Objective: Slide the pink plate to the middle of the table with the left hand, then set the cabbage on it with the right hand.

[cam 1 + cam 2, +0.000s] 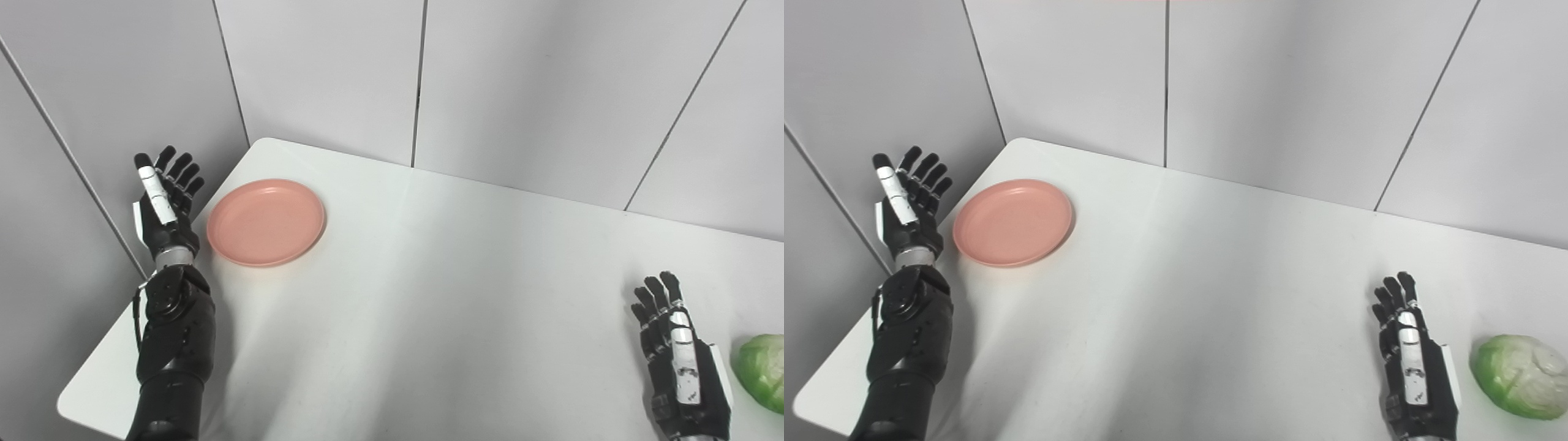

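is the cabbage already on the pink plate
No, the cabbage lies on the table at the near right beside the right hand, while the pink plate sits empty at the far left.

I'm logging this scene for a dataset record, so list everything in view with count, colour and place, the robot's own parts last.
round pink plastic plate: one, pink, far left part of the table, near its left edge, nothing on it.
round green leafy cabbage: one, pale green, near right part of the table, just right of the right hand, not touched.
white rectangular table: one, white, fills the lower part of both views.
grey wall panels: several, light grey with dark seams, behind and left of the table.
left hand: one, black and white, raised beside the table's left edge, left of the plate, fingers apart, holding nothing.
right hand: one, black and white, over the near right of the table, fingers apart, holding nothing.
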{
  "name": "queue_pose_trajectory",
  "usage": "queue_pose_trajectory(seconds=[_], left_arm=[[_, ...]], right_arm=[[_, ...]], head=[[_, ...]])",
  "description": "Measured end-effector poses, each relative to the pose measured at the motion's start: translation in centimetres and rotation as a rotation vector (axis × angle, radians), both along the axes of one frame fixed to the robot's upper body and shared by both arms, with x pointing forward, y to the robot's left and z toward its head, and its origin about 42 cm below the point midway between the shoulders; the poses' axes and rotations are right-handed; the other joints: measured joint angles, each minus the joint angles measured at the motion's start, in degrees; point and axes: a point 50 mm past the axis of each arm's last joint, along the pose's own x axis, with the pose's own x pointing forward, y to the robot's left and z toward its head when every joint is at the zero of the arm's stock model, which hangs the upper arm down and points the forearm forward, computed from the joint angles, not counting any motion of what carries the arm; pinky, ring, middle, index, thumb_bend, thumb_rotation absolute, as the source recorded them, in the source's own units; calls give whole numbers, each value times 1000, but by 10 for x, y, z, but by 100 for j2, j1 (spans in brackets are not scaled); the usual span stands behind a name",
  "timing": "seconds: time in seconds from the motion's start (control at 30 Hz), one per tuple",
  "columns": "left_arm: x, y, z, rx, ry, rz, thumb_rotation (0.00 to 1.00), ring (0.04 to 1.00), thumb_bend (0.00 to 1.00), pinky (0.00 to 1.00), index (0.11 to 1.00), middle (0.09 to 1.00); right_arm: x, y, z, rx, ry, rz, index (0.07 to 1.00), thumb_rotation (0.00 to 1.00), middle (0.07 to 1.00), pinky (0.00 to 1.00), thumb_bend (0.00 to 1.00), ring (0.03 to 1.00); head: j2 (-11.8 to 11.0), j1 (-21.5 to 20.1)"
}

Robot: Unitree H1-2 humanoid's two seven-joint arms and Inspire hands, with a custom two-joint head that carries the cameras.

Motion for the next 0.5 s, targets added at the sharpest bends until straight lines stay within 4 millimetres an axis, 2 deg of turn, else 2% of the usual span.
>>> queue_pose_trajectory(seconds=[0.13,0.23,0.33,0.5], left_arm=[[1,3,-3,31,25,-38,1000,900,826,935,875,881],[2,2,-18,8,59,-42,1000,886,800,902,860,868],[4,-6,-25,1,45,-44,1000,886,800,907,869,869],[18,-22,-28,41,52,-72,1000,910,797,985,887,885]], right_arm=[[0,0,2,-12,-9,6,991,826,973,1000,556,980],[0,1,4,-18,-16,10,990,794,974,1000,546,984],[-1,1,4,-13,-17,10,993,803,976,1000,553,989],[0,1,4,-14,-17,12,999,806,982,1000,535,993]], head=[[-35,62],[-26,70],[-35,97],[-26,106]])
